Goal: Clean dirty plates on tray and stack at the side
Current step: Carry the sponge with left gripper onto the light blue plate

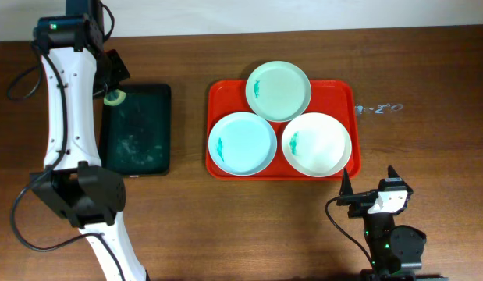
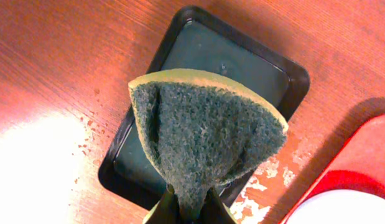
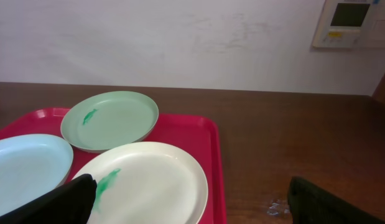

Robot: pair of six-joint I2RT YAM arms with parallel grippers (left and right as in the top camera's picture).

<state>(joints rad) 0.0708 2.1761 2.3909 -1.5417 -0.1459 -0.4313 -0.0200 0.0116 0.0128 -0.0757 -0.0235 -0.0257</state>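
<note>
Pinching the narrow end of a green scouring sponge (image 2: 204,134), the left fingers (image 2: 162,213) are closed on it, and the pad fans out wide beyond their tips, with a yellow layer showing along its far edge. Directly beneath the fingers and the sponge lies a dark tray (image 2: 295,84) on the brown tabletop (image 2: 61,56); whether the sponge touches this tray cannot be told. To the right of these fingers, a corner of the red tray (image 2: 366,149) comes into view.

The right fingers (image 3: 61,202) are spread wide apart and hold nothing. They sit over bare tabletop, just off the near edge of the red tray (image 1: 346,90). Straight ahead of them, closest of the three, lies the white plate (image 3: 155,180), with a teal smear on its left side. Beyond it and to the left sits a mint-green plate (image 3: 111,118), its own smear near the left rim. Further left of the fingers lies a paler blue-green plate (image 3: 24,165). From overhead, this paler plate (image 1: 242,143) also shows a teal mark near its left edge. All three plates rest inside the red tray, their rims close together or overlapping, well apart from the left fingers.
</note>
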